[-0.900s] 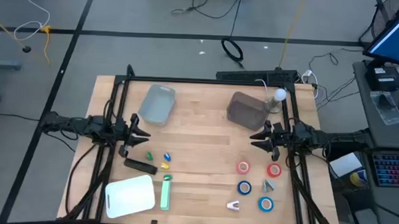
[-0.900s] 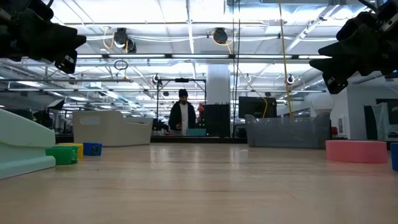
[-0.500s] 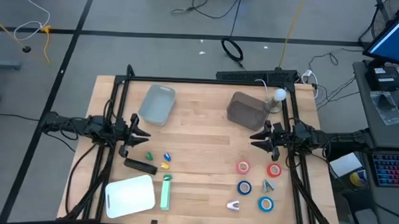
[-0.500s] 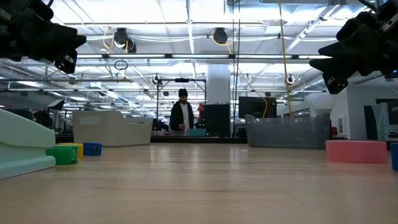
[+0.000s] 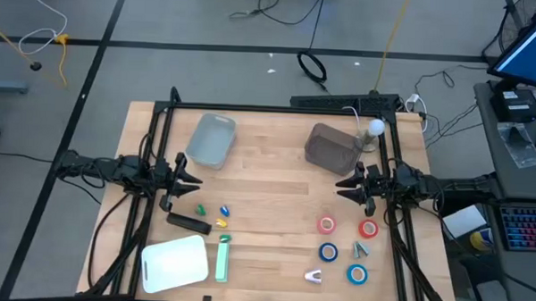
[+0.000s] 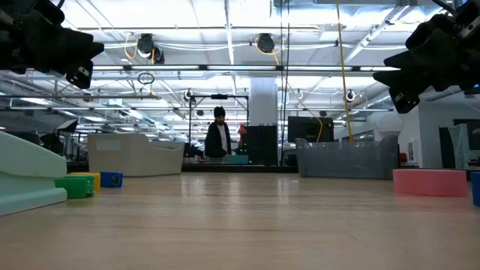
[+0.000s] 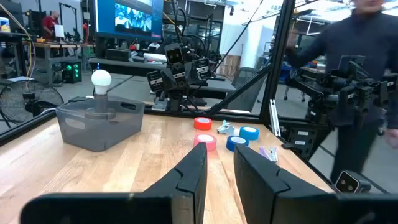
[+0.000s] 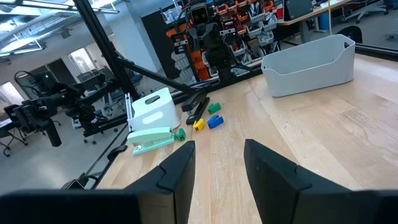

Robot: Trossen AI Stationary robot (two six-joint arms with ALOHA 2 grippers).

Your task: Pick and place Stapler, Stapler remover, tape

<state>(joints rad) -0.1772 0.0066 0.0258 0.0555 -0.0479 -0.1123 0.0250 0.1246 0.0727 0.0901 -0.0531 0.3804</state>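
Both arms hover above the table, apart from every object. My left gripper is open at the left side, and my right gripper is open at the right side. Two red tape rolls and two blue ones lie flat near the right near corner. Two staple removers lie among them. A black stapler and a mint green stapler lie flat on the left near side. In the low view the left gripper and right gripper hang high.
A pale blue bin stands at the far left and a grey bin at the far right. A white box sits by the mint stapler. Small green, blue and yellow pieces lie near the black stapler. Bare wood spans the table's middle. A person stands in the room beyond.
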